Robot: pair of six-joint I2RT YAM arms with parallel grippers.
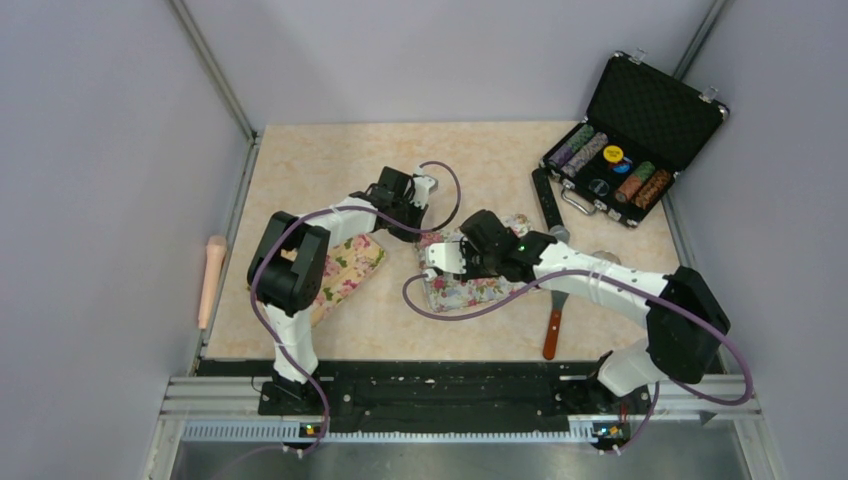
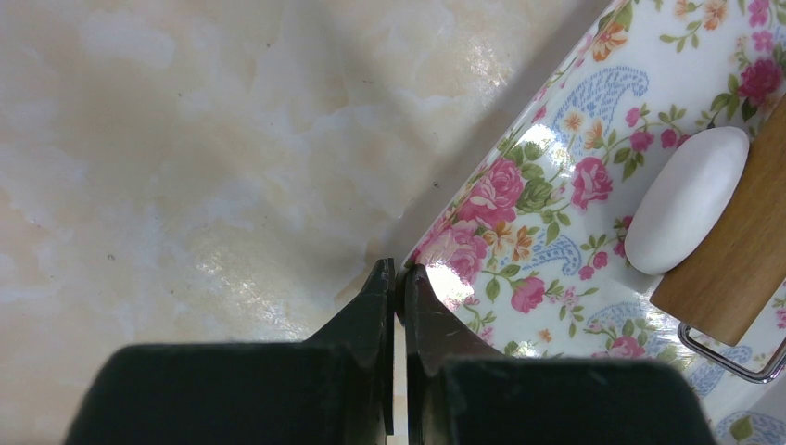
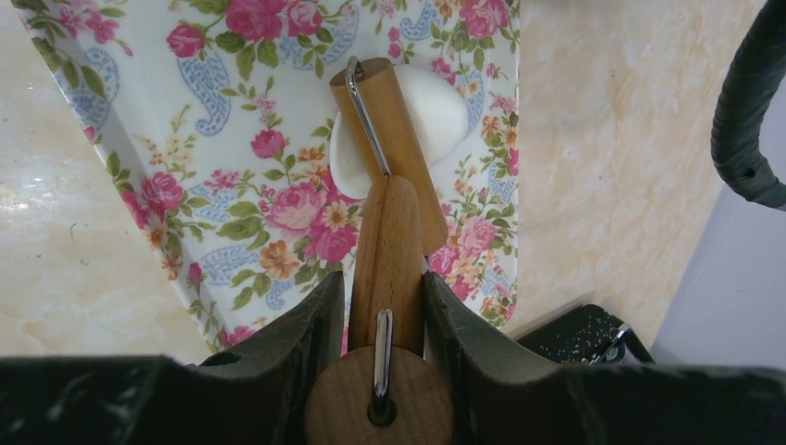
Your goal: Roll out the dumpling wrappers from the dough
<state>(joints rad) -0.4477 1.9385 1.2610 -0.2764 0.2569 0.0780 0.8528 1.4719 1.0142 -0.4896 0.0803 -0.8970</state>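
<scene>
Right wrist view: right jaws grip the wooden roller (image 3: 393,158) by its handle, barrel resting on a thick, unflattened dough lump (image 3: 441,107) on the floral mat (image 3: 232,120); left jaws sit shut at the mat's edge; no wrappers made yet.

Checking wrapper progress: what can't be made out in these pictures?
Right wrist view: the roller, held in the right claw, covers the dough's middle; its thickness is unknown.
Top view: the right arm hides the dough.
Left wrist view: the frame edge cuts off the roller; whether the shut left claw pinches the mat is unclear.
</scene>
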